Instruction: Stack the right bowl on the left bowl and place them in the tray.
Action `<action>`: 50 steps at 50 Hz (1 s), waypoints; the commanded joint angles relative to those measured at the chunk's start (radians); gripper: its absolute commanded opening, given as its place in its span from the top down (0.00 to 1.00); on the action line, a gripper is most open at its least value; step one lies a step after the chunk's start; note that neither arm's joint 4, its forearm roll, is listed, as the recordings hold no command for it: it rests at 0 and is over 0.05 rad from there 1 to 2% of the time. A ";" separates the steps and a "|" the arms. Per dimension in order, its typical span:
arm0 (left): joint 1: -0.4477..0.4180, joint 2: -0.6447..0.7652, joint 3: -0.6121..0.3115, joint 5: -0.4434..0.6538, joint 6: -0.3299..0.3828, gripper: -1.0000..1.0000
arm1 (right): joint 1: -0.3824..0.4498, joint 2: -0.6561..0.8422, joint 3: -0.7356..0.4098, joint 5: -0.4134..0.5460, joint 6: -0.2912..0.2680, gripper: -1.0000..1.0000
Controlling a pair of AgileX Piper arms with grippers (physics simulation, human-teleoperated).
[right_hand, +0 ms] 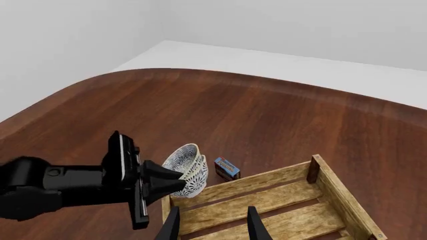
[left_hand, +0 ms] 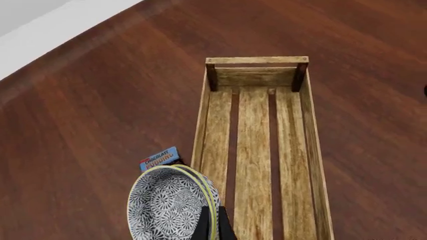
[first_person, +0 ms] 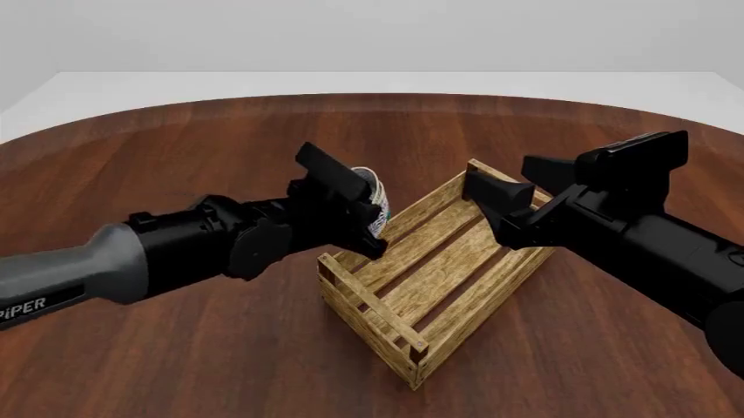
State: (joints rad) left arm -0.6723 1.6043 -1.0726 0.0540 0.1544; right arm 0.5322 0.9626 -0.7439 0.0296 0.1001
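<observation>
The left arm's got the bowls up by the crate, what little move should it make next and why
Probably shift the left gripper sideways over the tray. It is shut on the stacked bowls, held tilted just outside the tray's long wall, and the tray's slatted floor is bare. The right gripper hangs open over the tray.

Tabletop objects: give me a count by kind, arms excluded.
Pale round bowls with blue-grey patterned insides, nested and gripped by the left gripper: 2
Light-wood slatted tray: 1
Small blue-and-red box: 1
Total: 4
</observation>
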 commanded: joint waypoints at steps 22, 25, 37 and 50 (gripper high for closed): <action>-0.076 0.133 -0.120 0.008 0.013 1.00 | -0.003 0.021 0.000 -0.012 -0.002 0.00; -0.081 0.144 -0.132 0.012 0.018 1.00 | -0.003 0.020 0.000 -0.011 -0.001 0.00; -0.090 0.207 -0.181 0.020 0.023 1.00 | -0.003 0.022 0.001 -0.013 -0.002 0.00; -0.107 0.255 -0.214 0.026 0.029 1.00 | -0.002 0.023 -0.001 -0.010 -0.004 0.00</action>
State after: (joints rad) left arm -0.7678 1.8303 -1.2504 0.0788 0.1754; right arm 0.5295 0.9852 -0.7444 0.0186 0.0970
